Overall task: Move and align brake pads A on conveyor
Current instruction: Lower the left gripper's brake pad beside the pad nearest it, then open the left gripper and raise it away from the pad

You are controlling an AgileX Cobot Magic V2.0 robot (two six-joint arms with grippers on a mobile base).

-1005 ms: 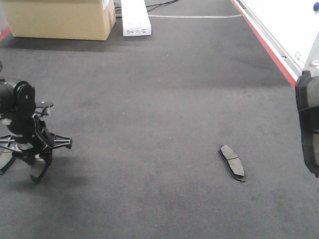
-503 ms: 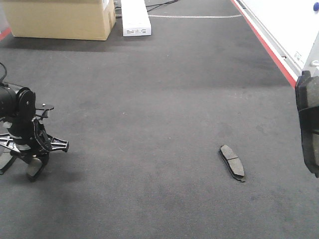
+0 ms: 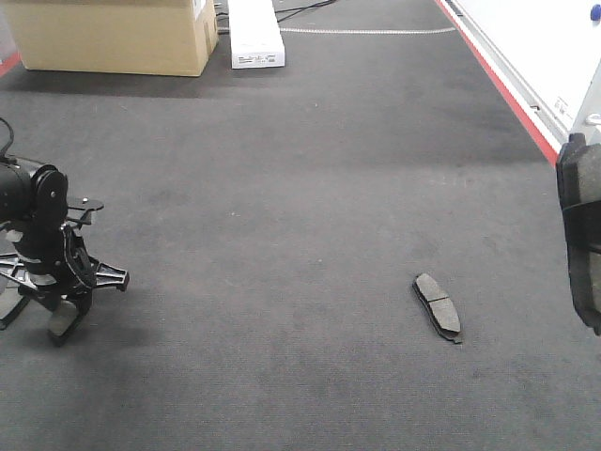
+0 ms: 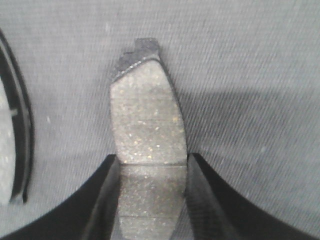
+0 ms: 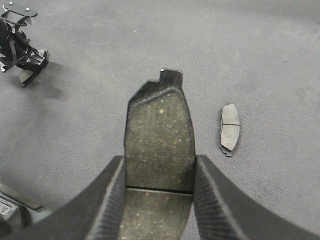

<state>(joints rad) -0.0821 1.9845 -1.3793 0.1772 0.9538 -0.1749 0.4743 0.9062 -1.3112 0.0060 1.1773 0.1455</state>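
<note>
The conveyor (image 3: 282, 188) is a wide dark belt with a red edge stripe (image 3: 498, 85). One brake pad (image 3: 439, 305) lies loose on it, right of centre, and it also shows in the right wrist view (image 5: 230, 127). My left gripper (image 3: 58, 319) hangs low over the belt's left side. It is shut on a second brake pad (image 4: 147, 120), gripped across its width (image 4: 152, 157). My right gripper (image 5: 160, 159) is shut on a third pad (image 5: 159, 130), held well above the belt at the right border (image 3: 584, 235). Another pad's rim (image 4: 12, 145) shows at the left wrist view's edge.
A cardboard box (image 3: 113, 38) and a long white box (image 3: 254, 33) stand at the belt's far end. A white surface (image 3: 545, 47) runs along the right beyond the red stripe.
My left gripper has sunk a little and shifted slightly left, still holding its pad. The right gripper and the loose pad have not moved.
</note>
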